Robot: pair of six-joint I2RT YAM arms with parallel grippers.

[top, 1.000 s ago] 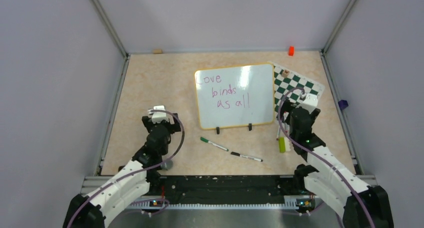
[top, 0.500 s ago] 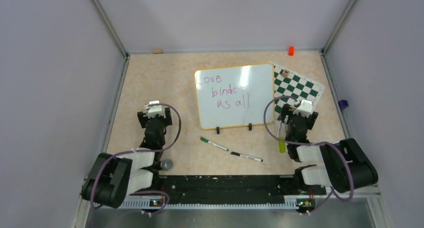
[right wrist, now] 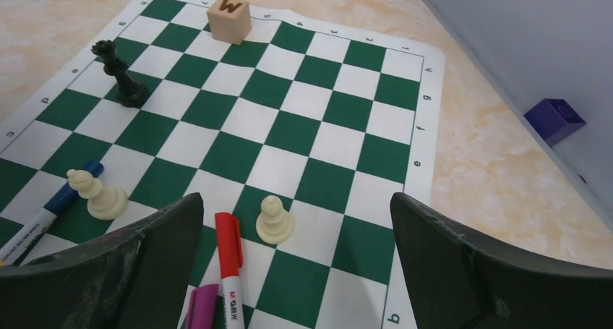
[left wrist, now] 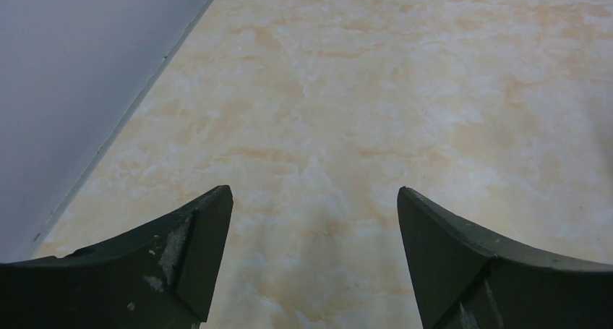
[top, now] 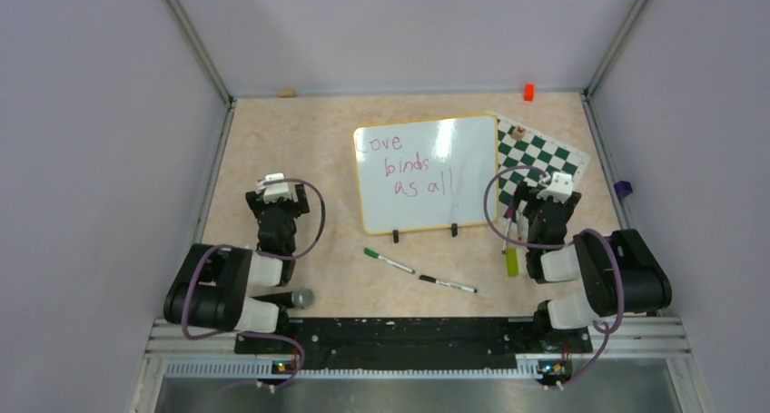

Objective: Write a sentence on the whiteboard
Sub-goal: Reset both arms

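Top external view: the whiteboard (top: 468, 159) sits mid-way across the table (top: 272, 141), bearing the sentence (top: 413, 168) in purple; left gripper (left wrist: 314, 199) and right gripper (right wrist: 296, 202) gape wide, holding nothing

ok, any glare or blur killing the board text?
Top external: a glare streak on the whiteboard beside the sentence, text readable. Right wrist: sharp, the W on the wooden block reads. Left wrist: table surface slightly soft.
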